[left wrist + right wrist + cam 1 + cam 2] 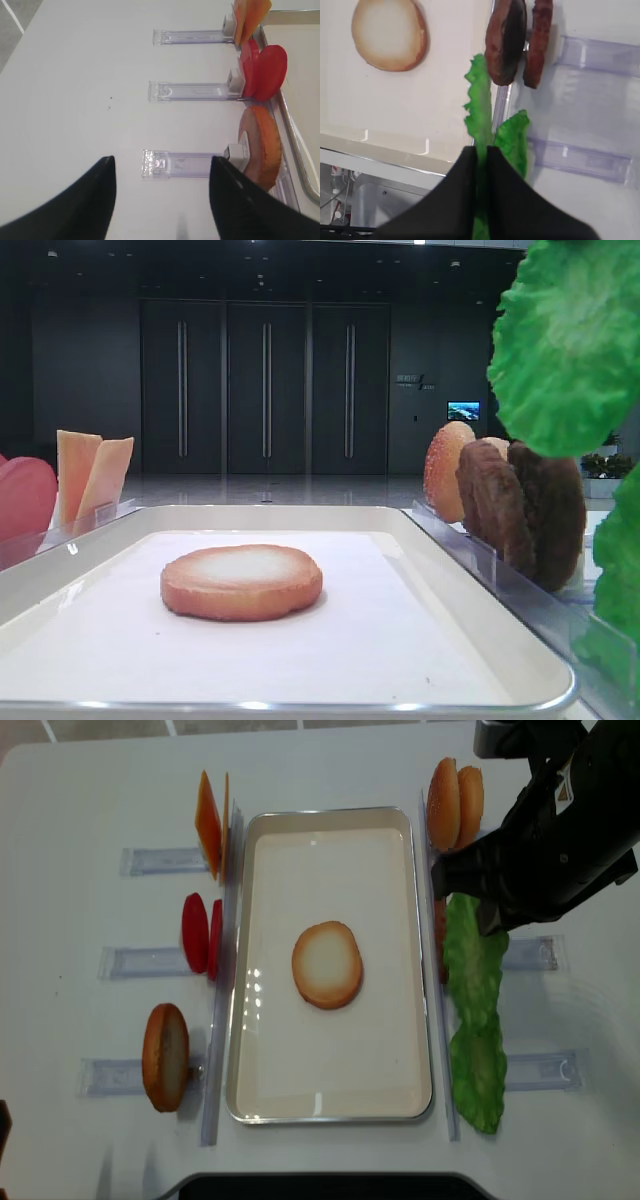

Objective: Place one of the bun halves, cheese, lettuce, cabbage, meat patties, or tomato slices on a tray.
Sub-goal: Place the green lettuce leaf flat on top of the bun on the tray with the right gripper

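Note:
My right gripper (481,150) is shut on the edge of a ruffled green lettuce (479,102) leaf, which hangs high beside the tray's right rim (425,970). A second lettuce leaf (478,1065) stands in its holder just below. On the cream tray's liner lies a flat bun half (327,964) with its pale face up. Two dark meat patties (506,42) stand upright just beyond the held leaf. My left gripper (162,164) is open over a clear holder left of the tray, with nothing between its fingers.
Left of the tray stand cheese slices (212,820), tomato slices (200,932) and a bun half (165,1055) in clear holders. Two more bun halves (452,798) stand at the back right. Clear holder rails (590,55) lie on the white table to the right.

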